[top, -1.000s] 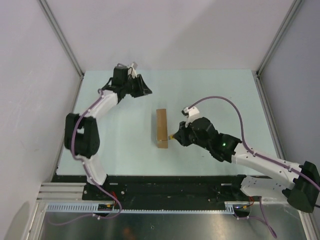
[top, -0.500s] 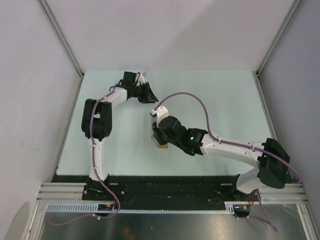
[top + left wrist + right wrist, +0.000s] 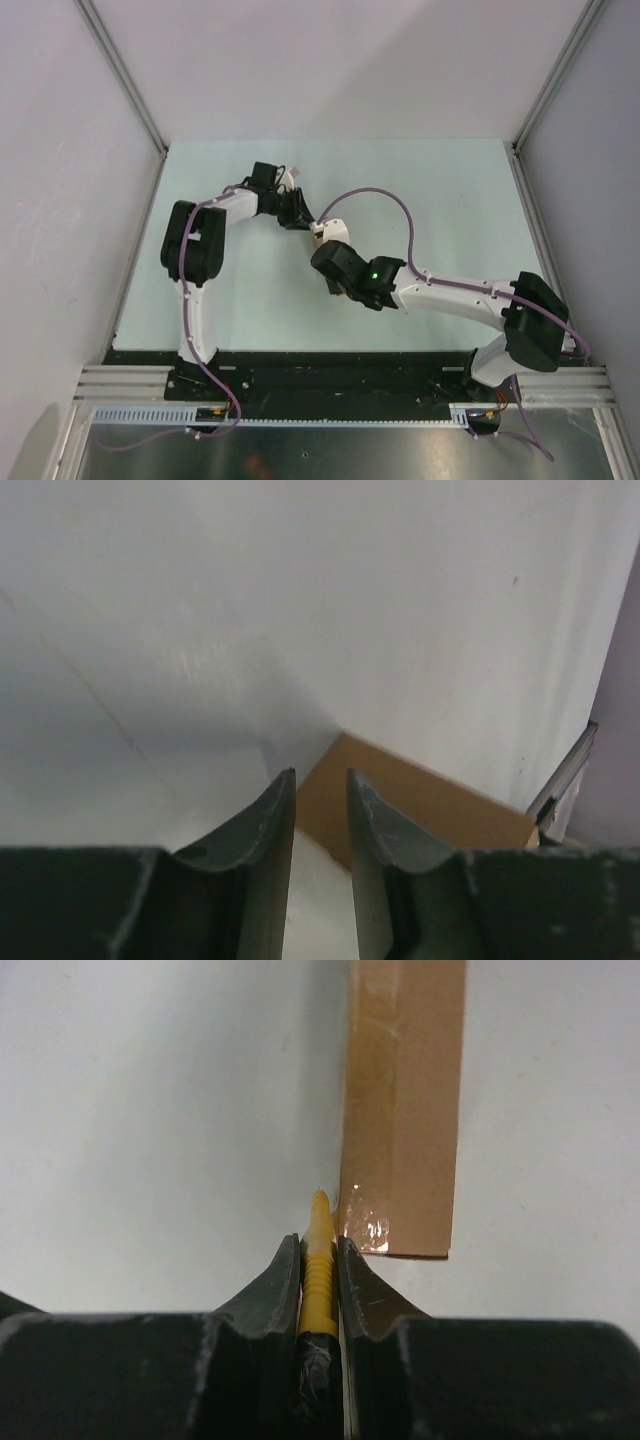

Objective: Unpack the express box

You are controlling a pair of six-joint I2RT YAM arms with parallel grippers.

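Your right gripper [image 3: 318, 1246] pinched the yellow knife [image 3: 318, 1290], tip just left of the lower end of the express box [image 3: 402, 1110], whose long axis ran up-frame.

Open table [image 3: 150, 1110] around express box [image 3: 405, 1100], utility knife [image 3: 318, 1265] just beside.

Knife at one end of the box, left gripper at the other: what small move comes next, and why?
Probably nudge the knife tip sideways onto the glossy tape at the box corner. The right gripper is shut on the knife, whose tip sits beside the box's edge, not on it. The left gripper, slightly open and empty, looks just short of the box.
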